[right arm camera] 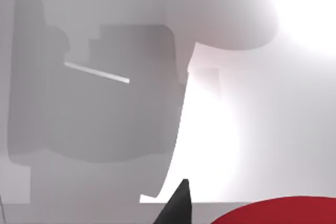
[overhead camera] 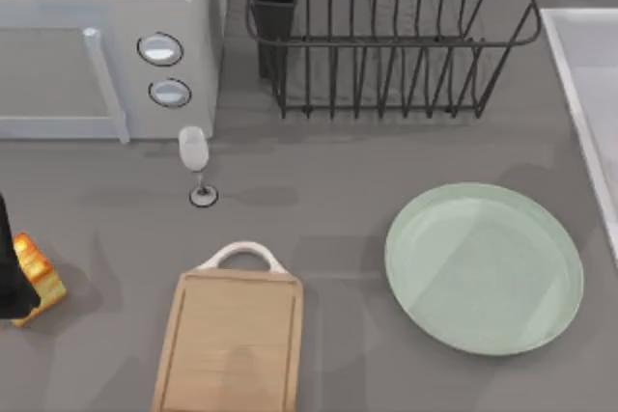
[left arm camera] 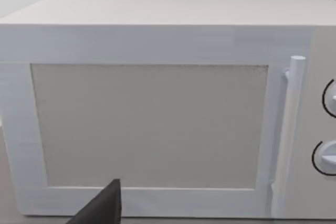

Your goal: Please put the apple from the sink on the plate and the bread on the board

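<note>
The left pincer (overhead camera: 12, 282) sits at the bench's (overhead camera: 338, 209) left edge, beside the bread (overhead camera: 37, 272); the board (overhead camera: 232, 344) lies to its right, the plate (overhead camera: 483, 267) farther right. In the right wrist view, the apple (right arm camera: 278, 211) lies beside a dark fingertip (right arm camera: 176, 205); that pincer's spread cannot be told

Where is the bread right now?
The bread is at the far left edge of the top view, beside the left gripper, left of the board and in front of the microwave.
</note>
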Action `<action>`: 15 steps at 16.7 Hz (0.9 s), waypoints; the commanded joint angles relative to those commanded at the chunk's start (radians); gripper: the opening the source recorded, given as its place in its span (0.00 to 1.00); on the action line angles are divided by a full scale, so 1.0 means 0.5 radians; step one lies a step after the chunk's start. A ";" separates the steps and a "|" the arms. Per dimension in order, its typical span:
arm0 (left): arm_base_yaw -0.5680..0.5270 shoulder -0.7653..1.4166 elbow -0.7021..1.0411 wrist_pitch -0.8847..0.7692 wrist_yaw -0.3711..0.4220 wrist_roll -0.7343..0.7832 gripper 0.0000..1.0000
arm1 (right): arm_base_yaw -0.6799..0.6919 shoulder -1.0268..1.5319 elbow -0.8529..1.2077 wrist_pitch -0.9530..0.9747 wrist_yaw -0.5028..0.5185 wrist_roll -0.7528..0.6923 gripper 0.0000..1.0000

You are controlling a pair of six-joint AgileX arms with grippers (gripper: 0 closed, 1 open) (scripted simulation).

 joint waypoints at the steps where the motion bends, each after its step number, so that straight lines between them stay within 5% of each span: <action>1: 0.000 0.000 0.000 0.000 0.000 0.000 1.00 | 0.001 -0.002 0.001 0.000 0.000 0.001 0.00; 7: 0.000 0.000 0.000 0.000 0.000 0.000 1.00 | 0.241 -0.178 0.036 -0.078 0.009 0.236 0.00; 15: 0.000 0.000 0.000 0.000 0.000 0.000 1.00 | 0.912 -0.482 -0.104 -0.304 0.020 0.897 0.00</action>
